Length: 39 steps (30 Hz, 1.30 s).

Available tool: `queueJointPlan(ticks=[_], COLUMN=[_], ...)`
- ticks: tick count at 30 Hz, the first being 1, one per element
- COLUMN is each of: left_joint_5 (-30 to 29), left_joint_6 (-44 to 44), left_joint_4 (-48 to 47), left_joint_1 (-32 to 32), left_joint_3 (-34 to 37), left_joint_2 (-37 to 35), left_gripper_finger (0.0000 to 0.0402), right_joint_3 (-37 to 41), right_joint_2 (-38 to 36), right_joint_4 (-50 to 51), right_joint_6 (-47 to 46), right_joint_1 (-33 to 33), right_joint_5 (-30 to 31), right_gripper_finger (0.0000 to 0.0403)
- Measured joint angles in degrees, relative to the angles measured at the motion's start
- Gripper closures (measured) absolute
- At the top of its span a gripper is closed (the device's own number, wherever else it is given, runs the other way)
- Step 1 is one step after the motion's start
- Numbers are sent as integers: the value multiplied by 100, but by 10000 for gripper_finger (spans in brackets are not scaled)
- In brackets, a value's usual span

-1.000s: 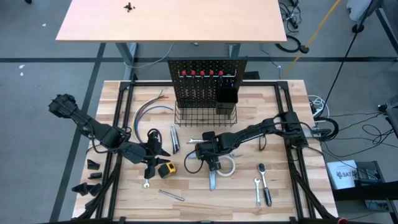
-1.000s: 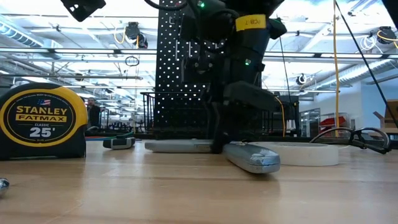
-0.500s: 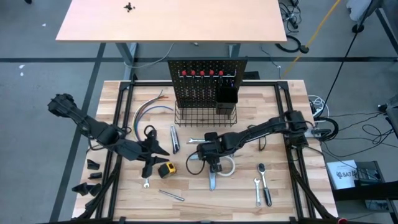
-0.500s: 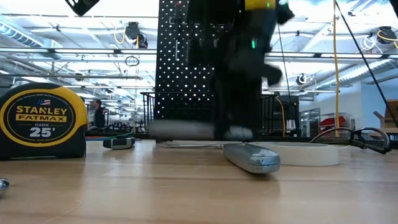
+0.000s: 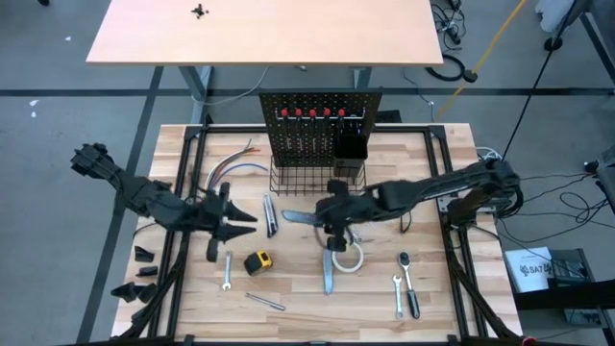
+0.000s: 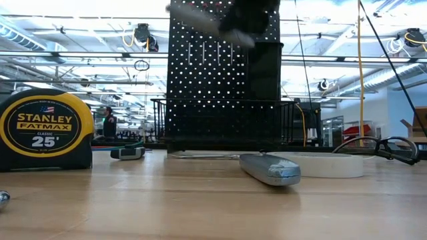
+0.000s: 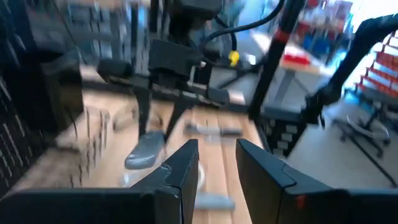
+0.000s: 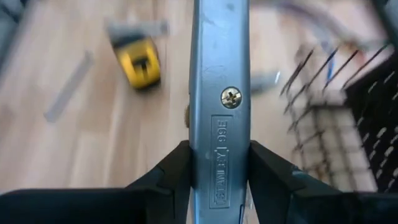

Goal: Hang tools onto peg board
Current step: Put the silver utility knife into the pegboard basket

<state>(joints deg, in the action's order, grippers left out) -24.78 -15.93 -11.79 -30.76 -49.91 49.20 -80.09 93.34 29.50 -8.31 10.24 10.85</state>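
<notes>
Two dark jointed arms; black-fingered right pincer [image 8: 217, 180]; black cabling.

Your right tool [image 6: 235, 15] shows in the low view as a smear cut by the top edge. The utility knife [image 8: 220, 106] it clamps overruns both wrist-view edges (ends unseen), hiding the worktop [image 8: 74, 155] beyond.
</notes>
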Motion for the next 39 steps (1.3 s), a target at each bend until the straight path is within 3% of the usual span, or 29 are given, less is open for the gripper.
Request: queueJointPlan(ticks=[11, 16, 20, 24, 27, 33, 39], left_joint_5=[-257, -1115, -1711, -1915, -2286, -2235, -2270], left_joint_6=[1800, 1780, 1644, 1640, 1771, 2252, 2201], left_joint_4=[2317, 3443, 3961, 3982, 3982, 3977, 3978], left_joint_1=[103, 258, 358, 448, 510, 607, 798], left_joint_3=[0, -2, -33, -224, -387, -694, -903], left_joint_2=[-199, 65, 365, 690, 970, 1460, 1758], left_gripper_finger=[290, 290, 290, 290, 290, 290, 290], right_joint_3=[-11, -15, -13, -13, -13, -13, -11], right_joint_2=[-750, -730, -712, -712, -677, -561, -537], right_joint_4=[-2831, -3943, -4218, -4291, -4216, -3886, -3831], right_joint_6=[542, 1328, 2101, 2592, 2649, 2475, 2443], right_joint_1=[0, -2, -6, -3, -8, -50, -41], right_joint_5=[-563, 601, 1680, 2380, 2551, 2545, 2528], right_gripper_finger=[285, 285, 285, 285, 285, 285, 285])
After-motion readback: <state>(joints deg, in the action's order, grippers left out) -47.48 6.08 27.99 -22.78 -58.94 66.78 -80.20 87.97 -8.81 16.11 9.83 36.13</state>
